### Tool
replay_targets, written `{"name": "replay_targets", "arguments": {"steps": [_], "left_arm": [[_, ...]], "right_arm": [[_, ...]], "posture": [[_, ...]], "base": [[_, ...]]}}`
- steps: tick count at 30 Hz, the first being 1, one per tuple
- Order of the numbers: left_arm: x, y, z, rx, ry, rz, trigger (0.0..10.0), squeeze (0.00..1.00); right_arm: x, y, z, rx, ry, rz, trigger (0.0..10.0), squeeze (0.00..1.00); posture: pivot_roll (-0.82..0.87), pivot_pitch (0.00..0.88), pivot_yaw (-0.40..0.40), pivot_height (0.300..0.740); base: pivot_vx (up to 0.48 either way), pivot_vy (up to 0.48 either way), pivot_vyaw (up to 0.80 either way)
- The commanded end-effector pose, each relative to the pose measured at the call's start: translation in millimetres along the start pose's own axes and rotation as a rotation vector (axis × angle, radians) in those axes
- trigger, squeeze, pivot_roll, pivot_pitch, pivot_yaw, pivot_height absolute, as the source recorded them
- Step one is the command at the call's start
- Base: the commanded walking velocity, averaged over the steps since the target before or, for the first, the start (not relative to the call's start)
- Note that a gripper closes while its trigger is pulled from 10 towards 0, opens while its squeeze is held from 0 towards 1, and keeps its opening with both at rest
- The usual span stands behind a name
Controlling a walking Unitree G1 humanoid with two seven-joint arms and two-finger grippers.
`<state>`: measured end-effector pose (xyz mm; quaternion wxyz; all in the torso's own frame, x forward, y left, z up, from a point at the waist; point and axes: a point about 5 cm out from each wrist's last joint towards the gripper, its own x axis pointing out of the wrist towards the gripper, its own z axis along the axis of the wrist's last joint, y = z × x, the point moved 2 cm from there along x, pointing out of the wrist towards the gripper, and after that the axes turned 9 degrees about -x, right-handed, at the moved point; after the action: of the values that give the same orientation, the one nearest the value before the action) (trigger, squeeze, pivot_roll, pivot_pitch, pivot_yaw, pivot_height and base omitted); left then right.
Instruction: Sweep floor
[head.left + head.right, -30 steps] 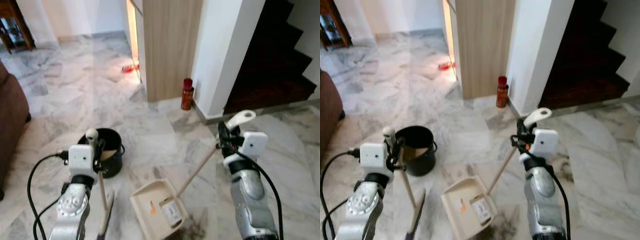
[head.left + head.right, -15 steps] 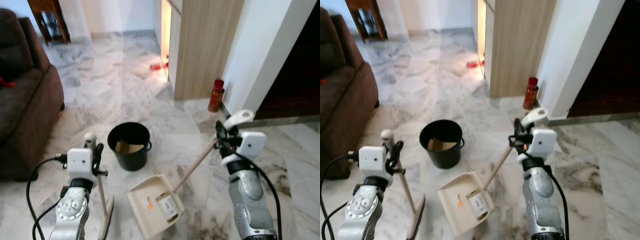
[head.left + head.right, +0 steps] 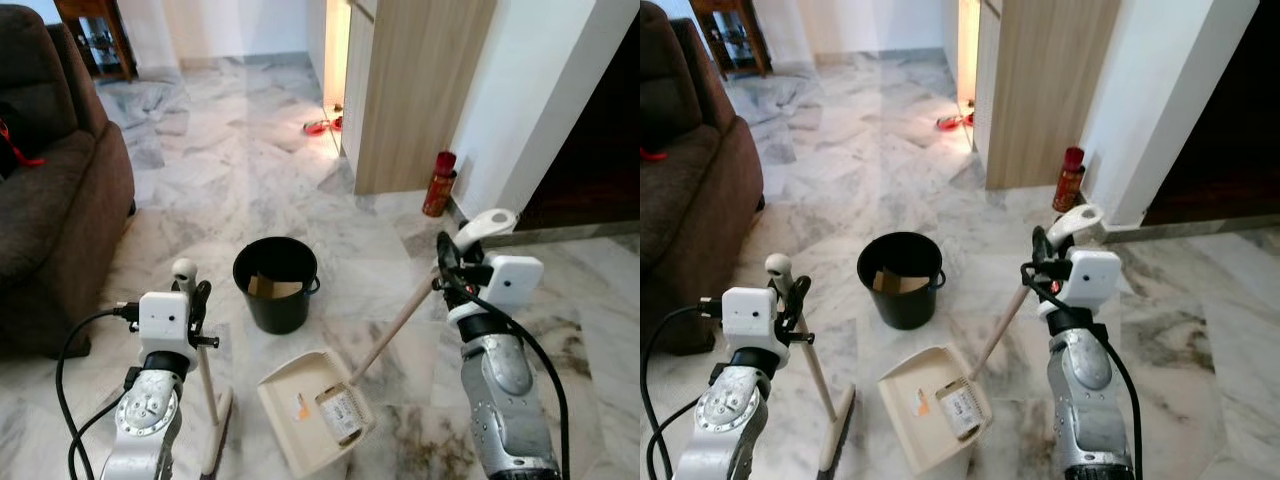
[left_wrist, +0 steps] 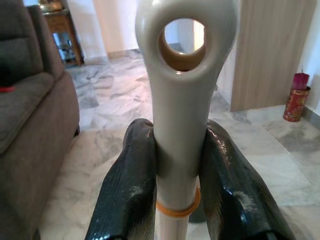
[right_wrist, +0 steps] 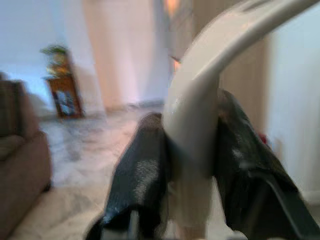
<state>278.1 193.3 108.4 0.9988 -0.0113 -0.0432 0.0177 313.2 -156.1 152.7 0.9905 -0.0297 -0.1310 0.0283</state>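
My left gripper (image 3: pixel 190 297) is shut on the cream handle of a broom (image 3: pixel 206 385) that stands nearly upright, its head on the marble floor by my left side. In the left wrist view the black fingers (image 4: pixel 127 195) clamp the broom handle (image 4: pixel 181 100) just under its hanging hole. My right gripper (image 3: pixel 447 268) is shut on the long handle of a cream dustpan (image 3: pixel 300 400), which rests on the floor in front of me with a small box (image 3: pixel 343 412) inside. The right wrist view shows the dustpan handle (image 5: pixel 200 110) between the fingers.
A black bucket (image 3: pixel 276 290) with cardboard inside stands just beyond the dustpan. A brown sofa (image 3: pixel 55 190) is at the left. A wooden partition (image 3: pixel 415 90), a red canister (image 3: pixel 437 184) and a white wall lie ahead right, with dark stairs (image 3: pixel 600 160) further right.
The camera has swung left and back: the sofa came into view and the bucket shifted right in the picture. Both grippers keep their hold on broom and dustpan.
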Motion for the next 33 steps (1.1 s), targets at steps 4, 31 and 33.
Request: {"name": "replay_targets", "arguments": {"steps": [4,31,33], "left_arm": [[3.1,2.7,17,0.027,-0.084,0.032,10.0,0.00],[1.2,8.0,18,0.035,-0.102,0.071,10.0,0.00],[2.1,6.8,19,0.031,-0.107,0.062,10.0,0.00]], "right_arm": [[14.7,-0.3,42,0.035,-0.146,-0.066,10.0,0.00],[31.9,6.9,85,0.232,-0.235,-0.183,10.0,0.00],[32.5,8.9,84,0.240,-0.233,-0.171,10.0,0.00]], "posture": [[0.00,0.000,-0.004,0.740],[0.01,0.000,-0.002,0.740],[0.01,0.000,0.000,0.740]], "base": [[0.000,0.000,0.00],[0.000,0.000,0.00],[0.000,0.000,0.00]]}}
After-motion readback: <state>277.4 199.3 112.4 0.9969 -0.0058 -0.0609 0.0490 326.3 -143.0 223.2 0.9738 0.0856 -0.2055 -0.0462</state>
